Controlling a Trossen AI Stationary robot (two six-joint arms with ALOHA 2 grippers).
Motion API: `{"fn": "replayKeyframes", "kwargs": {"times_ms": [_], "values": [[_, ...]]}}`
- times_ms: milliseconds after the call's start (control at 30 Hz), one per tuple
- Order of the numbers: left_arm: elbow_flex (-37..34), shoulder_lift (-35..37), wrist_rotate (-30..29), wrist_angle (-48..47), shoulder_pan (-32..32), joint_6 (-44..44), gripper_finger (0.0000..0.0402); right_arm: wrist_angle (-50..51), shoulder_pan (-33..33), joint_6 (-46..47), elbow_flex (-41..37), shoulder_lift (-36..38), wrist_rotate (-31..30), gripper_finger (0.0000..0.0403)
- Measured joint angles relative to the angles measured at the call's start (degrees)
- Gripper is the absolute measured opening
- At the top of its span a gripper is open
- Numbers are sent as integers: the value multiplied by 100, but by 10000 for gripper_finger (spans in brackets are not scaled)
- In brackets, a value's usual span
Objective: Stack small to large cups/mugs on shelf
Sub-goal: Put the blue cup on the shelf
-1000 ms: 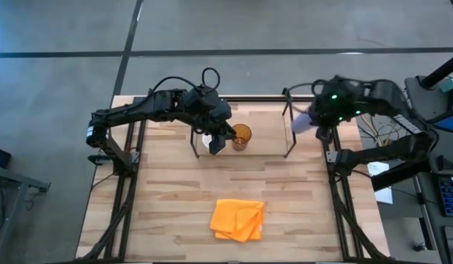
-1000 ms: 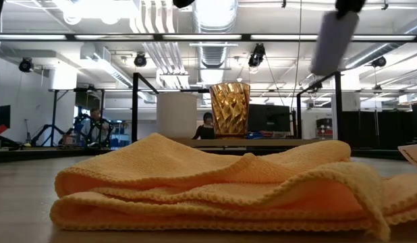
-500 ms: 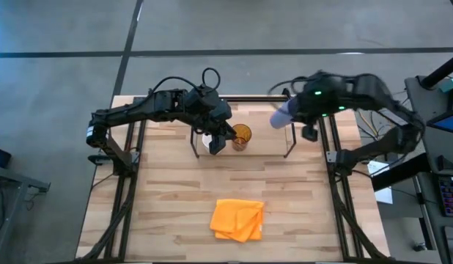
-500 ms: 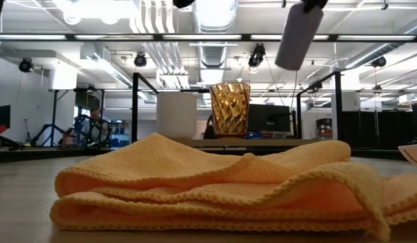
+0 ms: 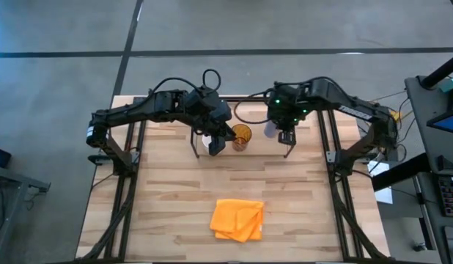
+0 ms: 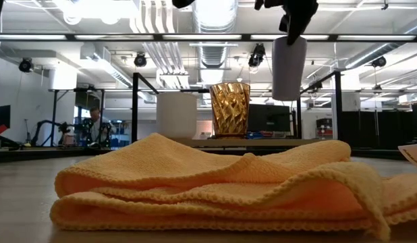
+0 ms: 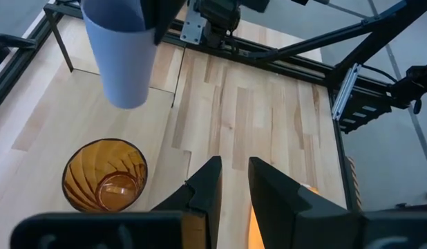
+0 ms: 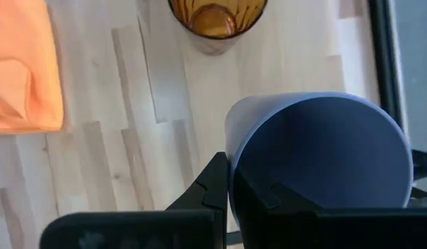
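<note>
The white mug (image 6: 177, 115) and the amber tumbler (image 6: 229, 109) stand side by side on the shelf's wood board (image 6: 262, 142). The shelf's thin black rods (image 5: 248, 97) show in the high view. My right gripper (image 5: 281, 131) is shut on the pale blue-lavender cup (image 6: 289, 59), which it holds above the board just right of the tumbler (image 5: 242, 136). My left gripper (image 7: 234, 183) hangs above the mug (image 5: 207, 141), empty, with a narrow gap between its fingers. My right gripper holds the lavender cup by its upper end (image 6: 290, 40), coming from above and pointing down. One finger (image 8: 217, 183) lies on the outside of the wall; the other is inside the cup's mouth. The cup hangs upright below the fingers, clear of the board and the tumbler.
A folded orange cloth (image 5: 238, 219) lies near the table's front edge, at the middle. Black arm-mount frames run along the table's left and right sides. A person (image 6: 94, 121) sits in the room far behind the table.
My right gripper has carried the lavender cup toward the table's left, from the shelf's right end to beside the tumbler, and a little down. The cup has turned from tilted to upright.
</note>
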State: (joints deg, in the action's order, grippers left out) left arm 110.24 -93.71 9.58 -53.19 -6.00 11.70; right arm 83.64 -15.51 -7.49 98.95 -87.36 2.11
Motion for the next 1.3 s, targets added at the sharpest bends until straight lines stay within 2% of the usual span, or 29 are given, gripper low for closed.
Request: {"fn": "replayKeyframes", "kwargs": {"times_ms": [100,267,433,667,800,1300], "values": [[0,18,4,-13,2,-3,59,2,40,41,-50,-72,320,8],[2,182,4,-17,0,-9,59,-48,105,80,-257,-139,385,8],[-1,397,-62,16,0,-13,59,-269,99,149,-601,-150,376,8],[0,557,-221,7,0,-15,59,-1092,99,145,-1103,-201,382,8],[-2,562,-240,5,7,-15,59,-1088,99,103,-1272,-358,76,8],[-4,555,-240,0,0,-17,59,-1223,127,102,-1512,-471,83,8]]}}
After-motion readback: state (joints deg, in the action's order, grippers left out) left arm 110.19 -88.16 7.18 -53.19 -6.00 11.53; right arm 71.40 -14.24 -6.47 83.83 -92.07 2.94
